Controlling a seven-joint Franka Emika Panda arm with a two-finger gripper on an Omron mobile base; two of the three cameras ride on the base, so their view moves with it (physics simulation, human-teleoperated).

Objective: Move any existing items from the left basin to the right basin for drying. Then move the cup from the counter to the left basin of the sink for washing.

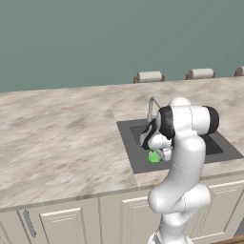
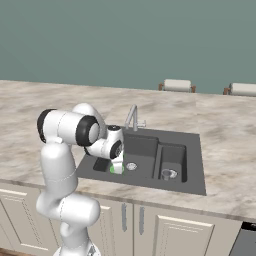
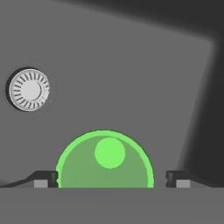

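I see a flat grey-green wall (image 1: 95,38) across the whole back, no windows visible. Along its foot, behind the worktop's far edge, I count pale chair backs with brown frames: one (image 1: 149,76), a second (image 1: 200,73), a third cut off at the right edge (image 1: 240,71). Below the worktop there are cream panelled cabinet doors (image 2: 165,235) with slim grey vertical handles (image 2: 124,217). A dark appliance corner (image 2: 245,242) shows lower right. A strip of brown floor (image 1: 231,239) shows at bottom. Light is even and soft.
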